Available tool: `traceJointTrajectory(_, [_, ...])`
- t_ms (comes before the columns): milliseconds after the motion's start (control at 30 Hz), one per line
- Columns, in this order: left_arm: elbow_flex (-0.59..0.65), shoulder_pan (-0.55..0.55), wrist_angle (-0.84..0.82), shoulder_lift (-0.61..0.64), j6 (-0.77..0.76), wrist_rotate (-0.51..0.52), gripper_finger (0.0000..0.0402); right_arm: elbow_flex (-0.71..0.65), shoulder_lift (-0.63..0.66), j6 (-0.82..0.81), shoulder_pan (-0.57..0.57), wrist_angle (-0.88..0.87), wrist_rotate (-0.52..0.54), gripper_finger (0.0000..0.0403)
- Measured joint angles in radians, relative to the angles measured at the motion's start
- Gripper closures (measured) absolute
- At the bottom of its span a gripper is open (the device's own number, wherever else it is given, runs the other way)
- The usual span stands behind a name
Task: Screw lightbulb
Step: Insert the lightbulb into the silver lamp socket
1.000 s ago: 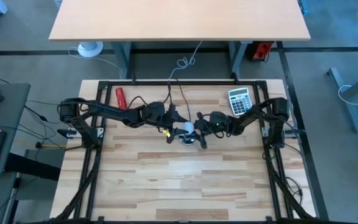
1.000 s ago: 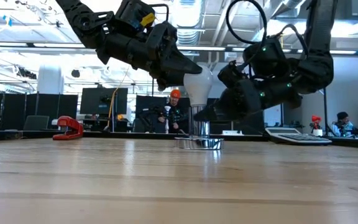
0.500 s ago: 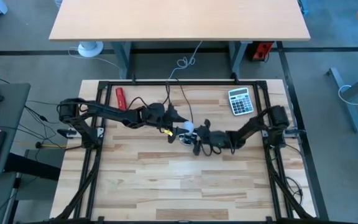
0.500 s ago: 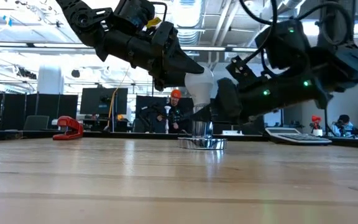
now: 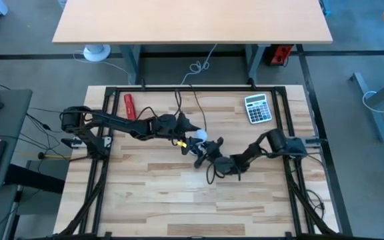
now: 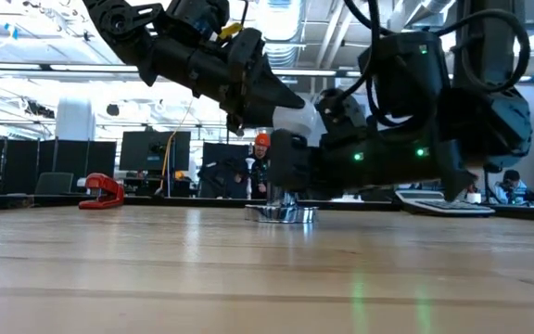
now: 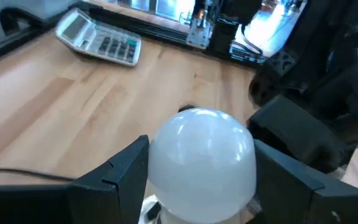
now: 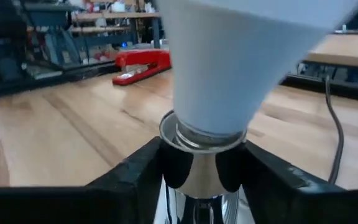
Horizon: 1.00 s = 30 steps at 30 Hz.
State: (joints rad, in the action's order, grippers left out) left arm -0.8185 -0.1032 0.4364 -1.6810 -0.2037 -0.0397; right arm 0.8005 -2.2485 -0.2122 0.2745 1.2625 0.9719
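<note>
I am looking across the bench (image 6: 156, 269) from its near edge. The right gripper (image 8: 197, 168) is reaching in low from the near side, and its two dark fingers (image 8: 143, 167) are sitting on either side of the shiny metal socket (image 8: 199, 163), right against it, just under the neck of the lightbulb (image 8: 229, 68); I am reading that as clamped on the socket. In the low view the socket's flat base (image 6: 281, 212) is resting on the wood with the right gripper (image 6: 286, 176) above it.

Above that, I am seeing the lightbulb (image 7: 202, 163) standing upright with its screw base in the top of the socket, about at the middle of the bench. The left gripper (image 7: 197, 174) is coming in from the left side at a downward tilt, and its fingers (image 7: 124, 169) are pressed to both flanks of the white globe, so it is clamped on the lightbulb. In the high view the two grippers (image 5: 191, 139) (image 5: 205, 152) are meeting over the bulb (image 5: 200, 137).

Farther back, a red stapler (image 5: 129, 104) is lying near the far left corner, and a calculator (image 5: 256, 108) near the far right corner. Beyond the bench, a person in an orange hat (image 6: 261, 141) is sitting in the room.
</note>
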Motion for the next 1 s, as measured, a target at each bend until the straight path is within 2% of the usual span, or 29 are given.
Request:
traceJointTrajectory(133, [-0.001,0.007,-0.011,-0.001,-0.007,-0.007,0.0173,-0.052,0.067,0.030,0.016,-0.074,-0.066,0.0128])
traceJointTrajectory(267, [-0.001,0.008,-0.019,0.000,-0.007,-0.005,0.0173,-0.123,0.178,-0.031,0.002,-0.174,-0.188,0.0094])
traceJointTrajectory(500, [-0.001,0.018,-0.019,0.000,-0.004,0.004,0.0173,-0.275,0.361,-0.055,-0.083,-0.296,-0.502,0.0088])
traceJointTrajectory(700, [-0.001,0.027,-0.018,0.000,-0.011,0.012,0.0173,-0.373,0.422,-0.011,-0.192,-0.303,-0.771,0.0088])
traceJointTrajectory(767, [-0.001,0.030,-0.017,0.000,-0.022,0.017,0.0173,-0.385,0.422,0.008,-0.216,-0.301,-0.805,0.0088])
traceJointTrajectory(1000, [-0.001,0.054,-0.017,0.000,-0.048,0.080,0.0173,-0.385,0.398,0.058,-0.239,-0.288,-0.818,0.0088])
